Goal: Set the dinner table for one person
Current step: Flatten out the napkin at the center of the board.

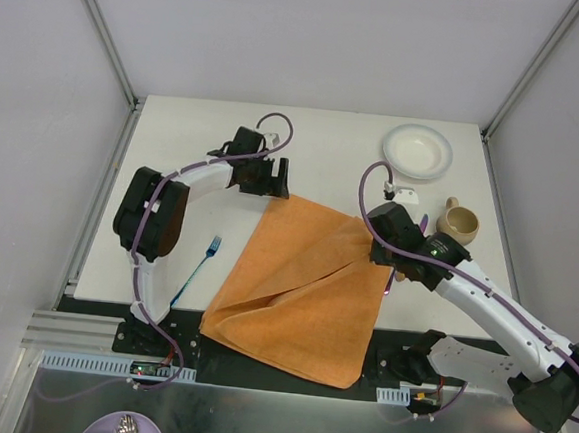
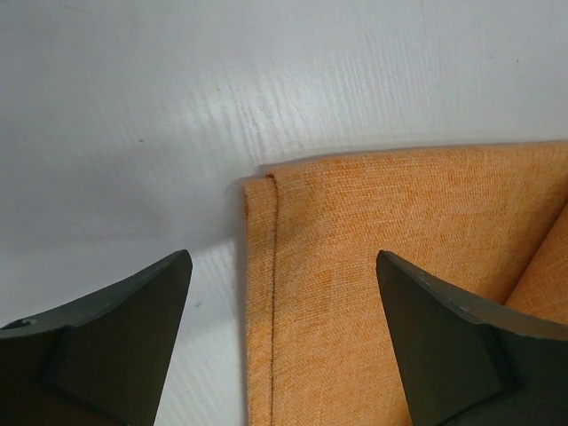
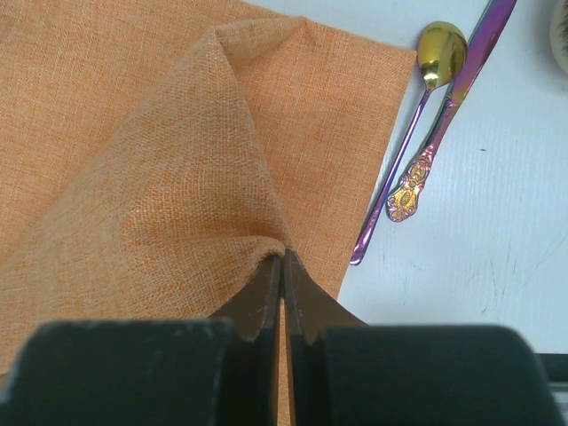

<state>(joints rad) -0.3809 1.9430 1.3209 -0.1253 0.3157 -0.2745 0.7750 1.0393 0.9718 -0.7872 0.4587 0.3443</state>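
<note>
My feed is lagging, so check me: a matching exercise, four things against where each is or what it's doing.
Things: 1 plate; 2 mug; 3 fork; 4 right hand.
States: A left of the orange cloth; B far right corner of the dinner table; C shut on a fold of cloth; D just nearer than the plate.
Pairs: 1-B; 2-D; 3-A; 4-C.

- Cloth [image 1: 299, 292]: orange, plain coarse weave, no print; at the tips of the right pincer [image 3: 283, 266] and under the left pincer [image 2: 282, 257].
- Pincers, both: matt black.
- Desk [image 1: 194, 149]: plain white.
- Spoon [image 3: 441, 46], right of the right pincer: gold bowl, violet stem.
- Second utensil [image 3: 461, 80], beside the spoon: purple shaft, gold ornate end.
- Plate [image 1: 416, 150], beyond the right pincer: white.
- Mug [image 1: 458, 224], beyond the right pincer: beige.
- Fork [image 1: 198, 270], nearer than the left pincer: blue.
</note>
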